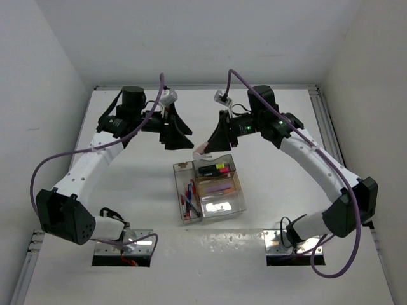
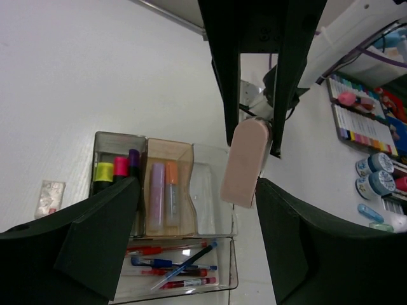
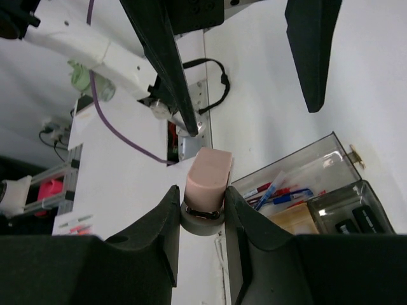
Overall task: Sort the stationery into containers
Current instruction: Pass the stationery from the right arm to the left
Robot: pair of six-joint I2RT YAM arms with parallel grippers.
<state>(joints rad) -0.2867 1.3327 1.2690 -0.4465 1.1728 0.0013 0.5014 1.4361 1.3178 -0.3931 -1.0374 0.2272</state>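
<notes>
– Sitting where on the desk [image 1: 127, 203], those containers [image 1: 184, 166]?
– They are resting mid-desk, well in from both side edges.
– And the arms?
– The left end effector [image 1: 179, 136] is gaping wide. The right end effector [image 1: 212, 141] is pinching the pale pink stapler [image 1: 201, 150], holding it aloft over the containers' far side.
– Anything inside?
– Pens [image 1: 189, 197] and highlighters [image 1: 215, 169] are lying in separate containers.
</notes>
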